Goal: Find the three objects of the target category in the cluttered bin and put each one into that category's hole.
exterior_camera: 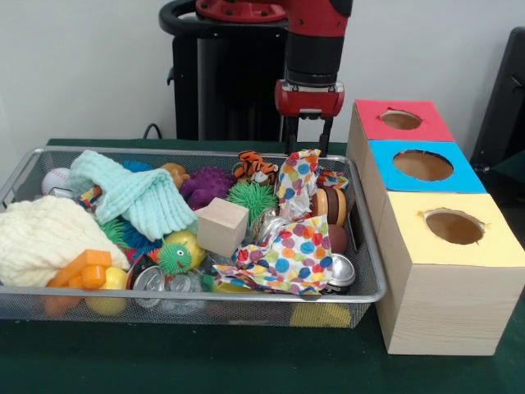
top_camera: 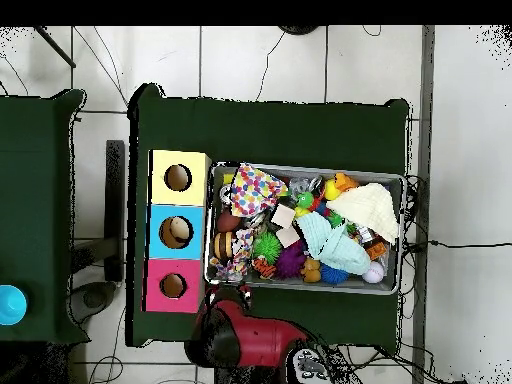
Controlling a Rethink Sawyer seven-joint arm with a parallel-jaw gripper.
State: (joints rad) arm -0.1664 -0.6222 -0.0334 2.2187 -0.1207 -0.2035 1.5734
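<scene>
A: Layout?
B: Green counter [exterior_camera: 246, 361]. Wire bin [exterior_camera: 361, 271] full of clutter. Beside it 3 boxes: yellow hole [exterior_camera: 454, 226], blue hole [exterior_camera: 423, 165], red hole [exterior_camera: 401, 120].
A: Target items?
B: Can't tell which category. Polka-dot cloth [exterior_camera: 287, 254], wood cube [exterior_camera: 221, 226], spiky balls in the bin.
A: Tool?
B: Tool [exterior_camera: 308, 135] hangs over the bin's far edge, fingers parted, empty.
</scene>
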